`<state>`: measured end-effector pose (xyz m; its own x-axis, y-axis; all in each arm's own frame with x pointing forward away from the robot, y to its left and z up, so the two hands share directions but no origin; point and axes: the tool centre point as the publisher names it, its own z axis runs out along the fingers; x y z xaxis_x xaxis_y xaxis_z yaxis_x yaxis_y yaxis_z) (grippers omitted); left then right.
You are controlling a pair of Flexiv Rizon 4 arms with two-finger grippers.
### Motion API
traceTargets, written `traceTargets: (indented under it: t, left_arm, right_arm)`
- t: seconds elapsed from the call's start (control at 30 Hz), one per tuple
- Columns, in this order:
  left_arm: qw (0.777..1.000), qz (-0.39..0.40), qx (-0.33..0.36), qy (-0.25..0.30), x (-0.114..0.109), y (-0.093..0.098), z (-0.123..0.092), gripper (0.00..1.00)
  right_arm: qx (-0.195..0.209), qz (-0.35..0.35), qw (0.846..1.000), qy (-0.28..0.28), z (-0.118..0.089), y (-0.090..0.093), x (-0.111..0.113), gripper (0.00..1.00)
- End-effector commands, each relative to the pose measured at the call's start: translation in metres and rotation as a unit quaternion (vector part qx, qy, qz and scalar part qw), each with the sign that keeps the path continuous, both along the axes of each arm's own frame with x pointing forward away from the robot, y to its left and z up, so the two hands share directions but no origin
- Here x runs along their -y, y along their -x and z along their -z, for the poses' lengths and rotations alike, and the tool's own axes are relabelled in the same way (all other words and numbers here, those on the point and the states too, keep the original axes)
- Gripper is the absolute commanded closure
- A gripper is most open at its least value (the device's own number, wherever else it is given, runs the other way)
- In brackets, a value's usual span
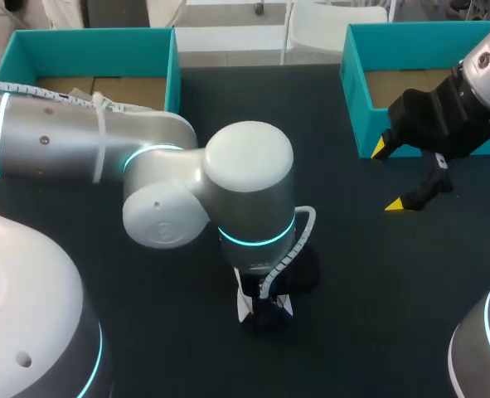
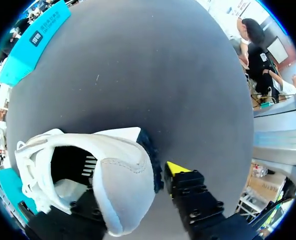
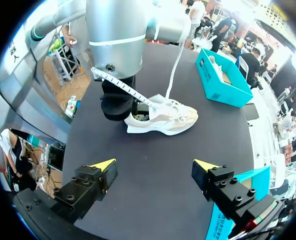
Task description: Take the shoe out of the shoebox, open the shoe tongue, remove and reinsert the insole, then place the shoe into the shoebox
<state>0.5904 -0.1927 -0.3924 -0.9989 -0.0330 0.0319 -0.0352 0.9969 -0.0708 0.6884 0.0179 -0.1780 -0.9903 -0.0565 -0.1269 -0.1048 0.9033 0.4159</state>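
A white and beige shoe (image 3: pixel 163 120) lies on the dark table, mostly hidden in the head view under my left wrist, where only white bits (image 1: pixel 243 305) show. In the left wrist view its grey heel (image 2: pixel 122 190) sits between the fingers of my left gripper (image 2: pixel 130 192). One yellow tip presses the heel's outside and the other finger reaches into the shoe's opening, so the gripper is shut on the heel. My right gripper (image 1: pixel 387 177) hangs open and empty above the table by the right box, well short of the shoe (image 3: pixel 154 167).
Two teal shoeboxes stand at the back, one on the left (image 1: pixel 174 75) and one on the right (image 1: pixel 354 91). The left box (image 3: pixel 228 85) holds something white. My left arm's elbow (image 1: pixel 249 178) looms over the table's middle.
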Motion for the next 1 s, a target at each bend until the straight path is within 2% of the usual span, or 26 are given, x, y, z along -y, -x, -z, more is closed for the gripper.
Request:
traceTargets:
  t: [0.03, 0.17, 0.33, 0.7, 1.0]
  left_arm:
    - [1.0, 0.002, -0.024, -0.006, 0.005, -0.005, 0.004, 1.0]
    - [0.999, 0.003, -0.052, -0.011, 0.002, -0.006, 0.002, 1.0]
    - [0.997, 0.013, -0.074, -0.021, -0.009, -0.007, -0.019, 1.0]
    - [0.995, 0.044, -0.067, -0.058, -0.032, -0.017, -0.116, 1.0]
    - [0.991, 0.069, -0.106, -0.032, -0.043, -0.034, -0.19, 1.0]
  right_arm:
    - [-0.002, 0.0, 1.0, 0.001, 0.001, -0.002, -0.002, 0.0]
    - [-0.002, 0.0, 1.0, 0.001, 0.001, -0.002, -0.002, 0.0]
    - [-0.002, 0.0, 1.0, 0.001, 0.001, -0.002, -0.002, 0.0]
    - [-0.002, 0.0, 1.0, 0.001, 0.001, -0.002, -0.002, 0.0]
    - [-0.002, 0.0, 1.0, 0.001, 0.001, -0.002, -0.002, 0.0]
